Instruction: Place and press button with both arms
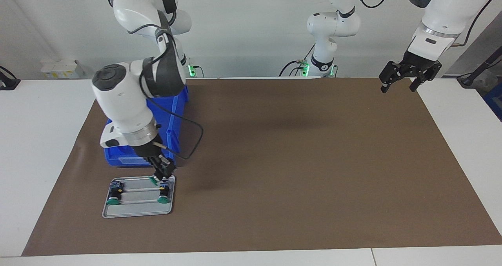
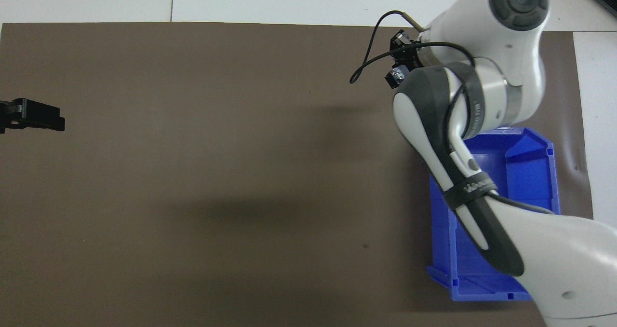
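In the facing view a grey metal tray [image 1: 137, 208] lies on the brown mat [image 1: 298, 160] toward the right arm's end of the table. Two green-capped buttons [image 1: 114, 199] [image 1: 164, 197] lie on their sides in it. My right gripper [image 1: 160, 175] is up in the air and is shut on a third button [image 1: 154, 178], whose green cap shows beside the fingertips. My left gripper [image 1: 400, 86] [image 2: 30, 115] waits, open, in the air over the mat's corner at the left arm's end. In the overhead view the right arm hides the tray and the buttons.
A blue plastic bin [image 1: 174, 113] [image 2: 511, 206] stands on the mat just nearer to the robots than the tray, under the right arm. A black cable [image 1: 196, 140] loops off the right wrist. White tabletop [image 1: 39, 148] borders the mat.
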Tool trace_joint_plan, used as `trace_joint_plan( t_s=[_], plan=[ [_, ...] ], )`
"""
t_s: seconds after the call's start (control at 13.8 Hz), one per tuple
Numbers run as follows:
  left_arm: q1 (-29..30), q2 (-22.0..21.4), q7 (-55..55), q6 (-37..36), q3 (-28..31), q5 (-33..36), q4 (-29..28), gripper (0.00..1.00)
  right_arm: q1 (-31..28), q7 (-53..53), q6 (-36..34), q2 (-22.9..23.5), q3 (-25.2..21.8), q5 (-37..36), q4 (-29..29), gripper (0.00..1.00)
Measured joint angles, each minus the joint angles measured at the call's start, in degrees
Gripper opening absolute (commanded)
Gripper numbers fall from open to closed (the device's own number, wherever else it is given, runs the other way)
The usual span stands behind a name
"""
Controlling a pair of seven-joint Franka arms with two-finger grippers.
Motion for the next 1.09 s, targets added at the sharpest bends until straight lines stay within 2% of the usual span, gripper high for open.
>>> trace_joint_plan(
  t_s=[0.22,0.36,0.58,0.8,1.09],
  plan=[
    [0.0,0.0,0.0,0.0,0.0,0.0,0.0,1.00,8.2,21.8,0.2,0.2,0.1,-1.5,0.0,0.00],
    [0.0,0.0,0.0,0.0,0.0,0.0,0.0,1.00,11.5,33.0,0.6,0.6,0.1,-2.1,0.0,0.00],
    [0.0,0.0,0.0,0.0,0.0,0.0,0.0,1.00,15.9,43.5,0.8,2.9,0.2,-3.0,-0.3,0.00],
    [0.0,0.0,0.0,0.0,0.0,0.0,0.0,1.00,21.6,55.0,6.5,8.1,0.2,-5.2,0.1,0.00],
    [0.0,0.0,0.0,0.0,0.0,0.0,0.0,1.00,25.4,60.8,12.0,12.2,0.2,-5.4,0.9,0.00]
  ],
)
